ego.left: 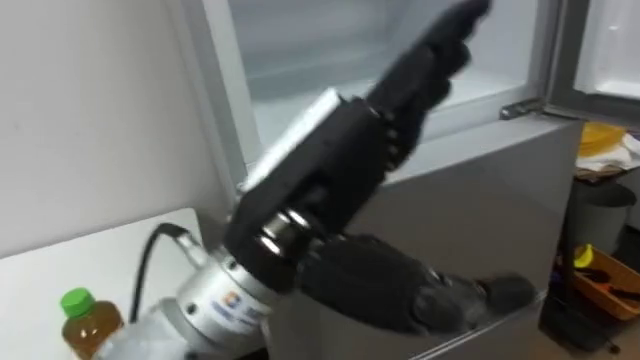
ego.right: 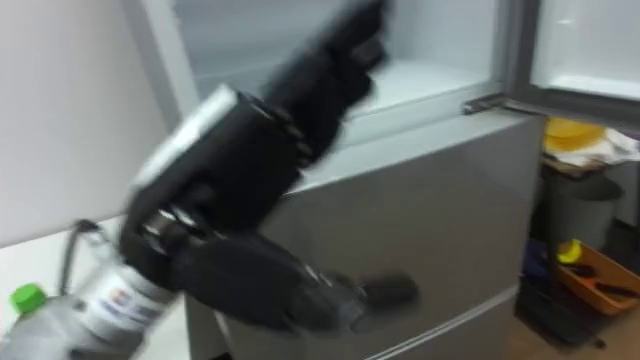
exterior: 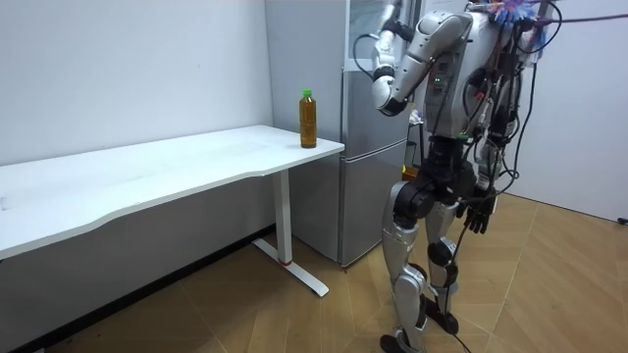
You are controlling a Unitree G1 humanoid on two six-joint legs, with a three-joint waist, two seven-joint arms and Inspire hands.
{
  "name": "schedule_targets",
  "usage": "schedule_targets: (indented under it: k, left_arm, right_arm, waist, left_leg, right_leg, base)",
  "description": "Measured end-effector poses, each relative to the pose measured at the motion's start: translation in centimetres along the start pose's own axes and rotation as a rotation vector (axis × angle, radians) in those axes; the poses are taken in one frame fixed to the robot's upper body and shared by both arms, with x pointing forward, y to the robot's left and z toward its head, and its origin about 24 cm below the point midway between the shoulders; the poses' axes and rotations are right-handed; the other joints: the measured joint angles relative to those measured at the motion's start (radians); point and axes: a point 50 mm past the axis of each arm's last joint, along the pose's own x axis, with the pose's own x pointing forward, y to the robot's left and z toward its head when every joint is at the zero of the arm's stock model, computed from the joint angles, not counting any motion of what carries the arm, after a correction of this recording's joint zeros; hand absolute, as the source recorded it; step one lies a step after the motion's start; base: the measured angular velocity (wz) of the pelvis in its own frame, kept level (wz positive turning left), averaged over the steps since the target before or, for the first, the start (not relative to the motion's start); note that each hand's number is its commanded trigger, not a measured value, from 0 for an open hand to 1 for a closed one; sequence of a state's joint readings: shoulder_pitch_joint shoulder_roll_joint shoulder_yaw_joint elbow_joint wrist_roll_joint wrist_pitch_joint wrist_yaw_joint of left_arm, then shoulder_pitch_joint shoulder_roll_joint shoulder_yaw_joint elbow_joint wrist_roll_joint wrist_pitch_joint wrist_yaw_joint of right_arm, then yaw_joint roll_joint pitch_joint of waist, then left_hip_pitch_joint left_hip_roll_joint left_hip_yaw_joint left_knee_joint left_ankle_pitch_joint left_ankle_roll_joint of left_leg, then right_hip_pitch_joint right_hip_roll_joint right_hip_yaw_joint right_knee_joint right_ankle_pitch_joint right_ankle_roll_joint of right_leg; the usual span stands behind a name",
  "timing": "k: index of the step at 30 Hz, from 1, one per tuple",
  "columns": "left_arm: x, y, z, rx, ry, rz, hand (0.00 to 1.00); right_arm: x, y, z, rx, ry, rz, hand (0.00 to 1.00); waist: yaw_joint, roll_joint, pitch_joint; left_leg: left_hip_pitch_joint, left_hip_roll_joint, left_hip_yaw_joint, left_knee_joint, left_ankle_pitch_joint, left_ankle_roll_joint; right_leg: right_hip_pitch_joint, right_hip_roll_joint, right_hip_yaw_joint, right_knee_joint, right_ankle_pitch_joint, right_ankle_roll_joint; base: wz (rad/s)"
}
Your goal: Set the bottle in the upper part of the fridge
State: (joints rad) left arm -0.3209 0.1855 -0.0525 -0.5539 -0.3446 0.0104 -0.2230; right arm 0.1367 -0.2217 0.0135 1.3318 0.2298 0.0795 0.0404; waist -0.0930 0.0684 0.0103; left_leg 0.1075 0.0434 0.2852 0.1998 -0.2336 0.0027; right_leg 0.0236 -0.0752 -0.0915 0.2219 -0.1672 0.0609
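- Bottle (ego.left: 85,318): upright on the tabletop (ego.left: 120,250), beside the fridge (ego.left: 320,40), not held.
- Left hand (ego.left: 395,105): released, fingers straight, raised at the open upper compartment. It is the nearer hand; the bottle lies down-left of it.
- Right hand (exterior: 478,214): hangs slack, empty.

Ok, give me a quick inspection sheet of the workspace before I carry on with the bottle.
Surface: white table, carrying the bottle.
Job's things: bottle upright on the table corner beside the fridge; upper compartment open.
Clutter: orange tray and yellow item past the fridge.
Hands: left hand open, reaching toward the upper compartment, holding nothing; right hand hangs at the robot's side.
Cables: nothing seen beyond the robot's own.
Surroundings: white wall, wooden floor.
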Motion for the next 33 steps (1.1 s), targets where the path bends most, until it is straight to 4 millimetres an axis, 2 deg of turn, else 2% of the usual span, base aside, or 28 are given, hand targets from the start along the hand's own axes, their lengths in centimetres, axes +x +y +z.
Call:
schedule_targets:
  k: [2,3,5,8,14,19,21,24,26,27,33]
  left_arm:
    - [-1.6,2.5,1.0,0.084,-0.002,0.142,0.00]
    - [-1.9,3.0,1.2,0.098,-0.006,0.176,0.00]
    - [-3.0,4.3,1.9,0.144,-0.021,0.282,0.00]
    - [-5.7,6.6,3.6,0.249,-0.044,0.495,0.00]
    - [-8.4,8.6,5.5,0.352,-0.104,0.767,0.00]
    - [-10.6,9.5,6.5,0.426,-0.125,0.904,0.00]
    - [-11.5,9.7,6.4,0.443,-0.110,0.943,0.00]
    - [-13.9,9.8,5.6,0.465,-0.001,1.023,0.00]
    - [-16.4,10.0,4.4,0.471,0.133,1.094,0.00]
    - [-17.0,10.1,4.1,0.472,0.167,1.112,0.00]
    - [-23.3,10.0,0.5,0.436,0.497,1.269,0.00]
  right_arm:
    - [-0.1,-0.2,-1.2,0.046,0.005,-0.011,0.00]
    - [-0.1,-0.1,-1.5,0.050,0.008,-0.011,0.00]
    - [-0.1,0.1,-2.0,0.076,0.012,-0.008,0.00]
    - [-0.3,-0.2,-3.3,0.123,0.030,-0.013,0.00]
    - [-0.4,-0.6,-3.7,0.126,0.024,-0.029,0.00]
    - [-0.4,-0.9,-4.1,0.144,0.029,-0.059,0.00]
    - [-0.4,-0.9,-4.0,0.146,0.022,-0.068,0.00]
    - [-0.4,-1.0,-3.6,0.151,-0.003,-0.077,0.00]
    - [-0.4,-1.0,-3.4,0.164,-0.014,-0.077,0.00]
    - [-0.4,-1.0,-3.4,0.164,-0.015,-0.076,0.00]
    - [-0.4,-0.7,-3.0,0.168,-0.036,-0.056,0.00]
  waist:
    - [0.041,-0.004,-0.0023]
    - [0.047,-0.009,-0.0023]
    - [0.065,-0.011,-0.0074]
    - [0.101,-0.012,-0.0123]
    - [0.136,0.000,-0.0113]
    - [0.139,0.005,-0.0100]
    - [0.141,0.004,-0.0102]
    - [0.142,0.003,-0.0094]
    - [0.128,-0.003,-0.0098]
    - [0.126,-0.005,-0.0093]
    - [0.127,-0.025,-0.0091]
  left_leg:
    - [0.011,0.001,-0.008,-0.001,0.000,0.000]
    - [0.011,0.001,-0.016,-0.001,0.000,0.000]
    - [0.016,0.001,-0.028,-0.002,0.000,0.000]
    - [0.027,0.001,-0.037,-0.002,-0.003,-0.005]
    - [0.033,0.000,-0.068,-0.003,-0.006,-0.008]
    - [0.026,-0.002,-0.087,-0.002,-0.006,-0.009]
    - [0.027,-0.003,-0.096,-0.001,-0.005,-0.009]
    - [0.037,-0.003,-0.100,-0.001,-0.004,-0.012]
    - [0.042,-0.006,-0.119,0.001,-0.004,-0.012]
    - [0.041,-0.007,-0.125,0.002,-0.004,-0.012]
    - [0.036,-0.008,-0.152,0.004,-0.007,-0.016]
  right_leg:
    - [0.016,0.000,-0.007,-0.006,-0.002,-0.001]
    - [0.021,0.000,-0.012,-0.008,-0.002,-0.001]
    - [0.035,0.000,-0.026,-0.018,-0.002,-0.002]
    - [0.048,0.001,-0.027,-0.018,-0.007,-0.002]
    - [0.069,-0.001,-0.057,-0.016,-0.007,-0.002]
    - [0.077,-0.004,-0.078,-0.012,-0.015,-0.004]
    - [0.079,-0.005,-0.085,-0.006,-0.020,-0.005]
    - [0.090,-0.006,-0.091,-0.005,-0.024,-0.006]
    - [0.104,-0.010,-0.108,-0.006,-0.033,-0.005]
    - [0.104,-0.010,-0.111,-0.004,-0.035,-0.005]
    - [0.115,-0.012,-0.137,-0.008,-0.045,-0.007]
  base:
    - [0.06]
    - [0.23]
    - [0.17]
    - [0.01]
    - [0.14]
    - [0.12]
    - [0.14]
    - [0.07]
    - [0.19]
    - [0.16]
    - [0.12]
